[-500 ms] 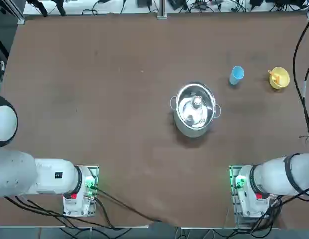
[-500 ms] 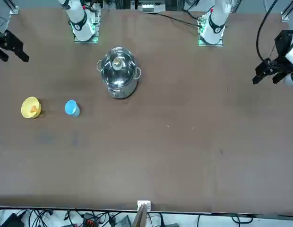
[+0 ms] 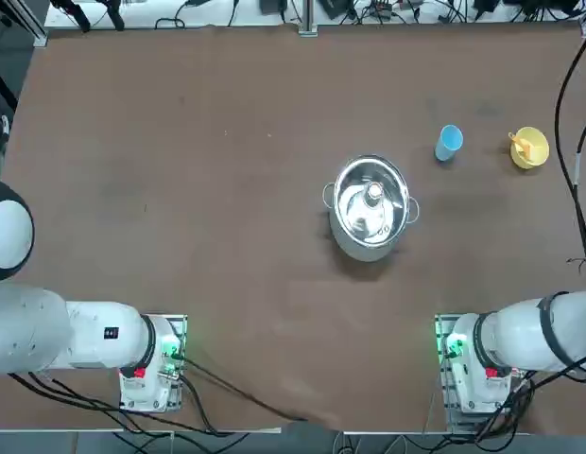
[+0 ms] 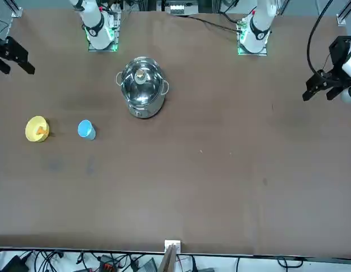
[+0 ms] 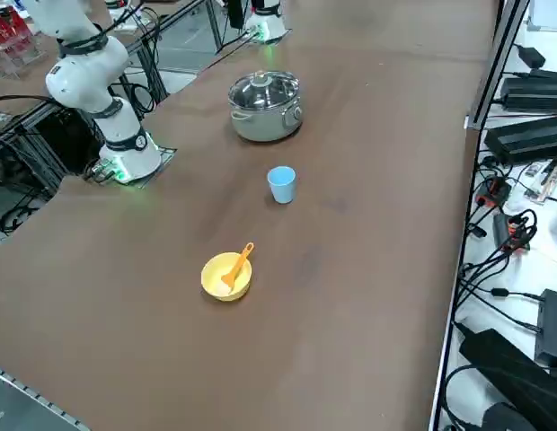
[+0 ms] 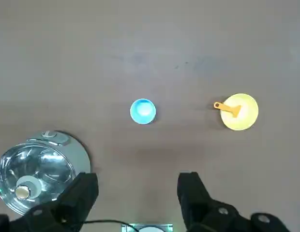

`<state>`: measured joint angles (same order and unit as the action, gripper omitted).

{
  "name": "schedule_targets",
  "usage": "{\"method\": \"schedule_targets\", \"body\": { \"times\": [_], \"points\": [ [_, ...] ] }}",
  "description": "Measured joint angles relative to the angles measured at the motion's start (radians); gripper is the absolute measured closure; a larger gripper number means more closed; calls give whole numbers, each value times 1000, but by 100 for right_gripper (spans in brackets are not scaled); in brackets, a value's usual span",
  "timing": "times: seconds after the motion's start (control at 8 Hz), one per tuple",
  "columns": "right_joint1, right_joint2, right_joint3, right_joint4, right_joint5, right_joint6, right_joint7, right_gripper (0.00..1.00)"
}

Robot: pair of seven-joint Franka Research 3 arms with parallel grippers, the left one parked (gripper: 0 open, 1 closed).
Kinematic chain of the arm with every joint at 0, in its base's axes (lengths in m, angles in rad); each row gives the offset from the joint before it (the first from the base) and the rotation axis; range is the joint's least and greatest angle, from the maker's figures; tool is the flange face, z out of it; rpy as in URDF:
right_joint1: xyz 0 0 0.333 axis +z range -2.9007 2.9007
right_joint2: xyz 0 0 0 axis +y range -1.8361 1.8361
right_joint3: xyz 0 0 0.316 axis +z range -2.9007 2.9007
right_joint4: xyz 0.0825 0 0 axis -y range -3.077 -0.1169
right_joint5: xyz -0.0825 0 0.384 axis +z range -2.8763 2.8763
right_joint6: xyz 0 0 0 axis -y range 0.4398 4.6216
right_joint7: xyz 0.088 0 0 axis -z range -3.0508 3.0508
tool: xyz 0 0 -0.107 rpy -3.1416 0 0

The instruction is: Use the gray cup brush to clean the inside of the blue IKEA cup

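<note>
**Pincer high and wide, brush not yet touched**

Nearest the arm, the right pincer (image 6: 138, 186) hangs above the bench (image 3: 180, 189) with its jaws apart and nothing between them. Just ahead sits the pot (image 6: 36, 174), lid on; beyond it stands the cup (image 6: 142, 111), upright, and beside that the bowl (image 6: 239, 112) with the brush (image 6: 226, 108) leaning in it, handle over the rim.

Risks, as I judge them: the thin handle may slip from a loose grip, the light bowl may tip or slide as the brush lifts, and the cup may topple under scrubbing.

The side view shows the brush's tilt (image 5: 237, 266); the wrist view shows the pincer's opening.
</note>
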<state>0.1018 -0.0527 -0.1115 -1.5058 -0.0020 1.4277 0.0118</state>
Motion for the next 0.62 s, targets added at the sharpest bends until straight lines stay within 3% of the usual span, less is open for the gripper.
{"method": "schedule_targets", "body": {
  "times": [0.38,0.62],
  "points": [
    [-2,63,-1,-36,-74,12,0,0],
    [-13,118,-4,-147,-156,130,1,0]
  ]
}}
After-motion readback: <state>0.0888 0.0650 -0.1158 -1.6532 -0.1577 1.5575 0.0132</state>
